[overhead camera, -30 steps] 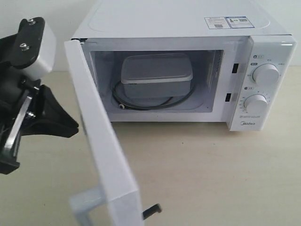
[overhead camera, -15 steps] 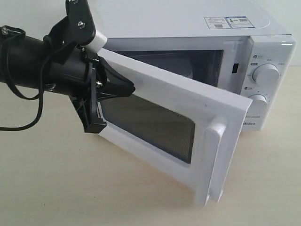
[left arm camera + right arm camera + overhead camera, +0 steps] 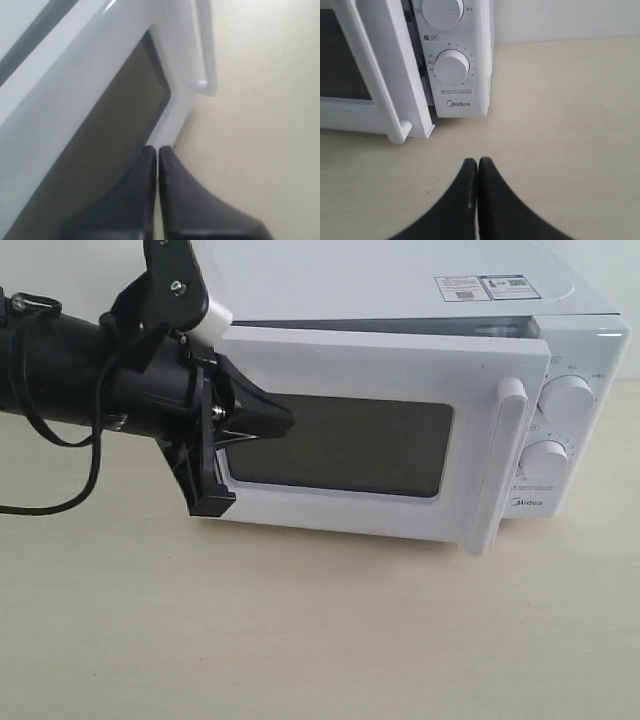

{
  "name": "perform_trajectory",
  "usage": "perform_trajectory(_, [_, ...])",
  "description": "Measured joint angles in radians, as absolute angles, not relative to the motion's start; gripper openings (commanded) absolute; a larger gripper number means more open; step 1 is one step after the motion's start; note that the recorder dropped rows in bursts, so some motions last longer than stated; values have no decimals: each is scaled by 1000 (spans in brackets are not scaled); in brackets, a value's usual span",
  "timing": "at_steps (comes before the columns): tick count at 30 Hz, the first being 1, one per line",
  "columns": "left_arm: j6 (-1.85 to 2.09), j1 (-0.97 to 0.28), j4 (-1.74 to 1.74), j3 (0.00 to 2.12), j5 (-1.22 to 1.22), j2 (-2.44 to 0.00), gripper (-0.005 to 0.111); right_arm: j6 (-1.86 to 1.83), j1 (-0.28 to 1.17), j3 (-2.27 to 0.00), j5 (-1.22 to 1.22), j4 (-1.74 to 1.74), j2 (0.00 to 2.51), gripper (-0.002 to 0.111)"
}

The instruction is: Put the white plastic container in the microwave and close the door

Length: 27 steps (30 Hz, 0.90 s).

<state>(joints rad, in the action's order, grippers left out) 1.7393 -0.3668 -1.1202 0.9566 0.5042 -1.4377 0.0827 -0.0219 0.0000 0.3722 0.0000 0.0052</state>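
- Fingers of the left gripper are pressed flat together with nothing between them. Their joined tip is laid against the front of the door, at the hinge-side edge of its dark window (whether the tip really bears on the plastic, I can't say from where I stand).
- That gripper's black arm reaches in level from the left, in front of the microwave's hinge-side corner.
- The door stands almost shut on the microwave, but not quite. A dark slit shows along its top edge, and the side with the handle sits proud of the control panel.
- The right wrist view shows the same gap, a narrow dark strip between the door's edge and the panel, level with the lower dial.
- The right gripper has its fingers closed tight on each other and holds nothing. It hangs over the bare table in front of the microwave's dial corner, well apart from it.
- The white plastic container is not to be seen; the window is too dark to show the inside.
- Two stickers lie on the microwave's top near the panel side.
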Motion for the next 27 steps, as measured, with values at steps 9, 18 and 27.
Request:
perform_trajectory(9, [1601, -367, -1033, 957, 622, -1252, 4, 83, -22, 0, 372, 0, 5, 0])
perform_trajectory(18, [1303, -367, -803, 957, 710, -1062, 4, 47, -22, 0, 80, -48, 5, 0])
perform_trajectory(27, [1210, -367, -742, 957, 802, -980, 4, 43, -22, 0, -477, -52, 4, 0])
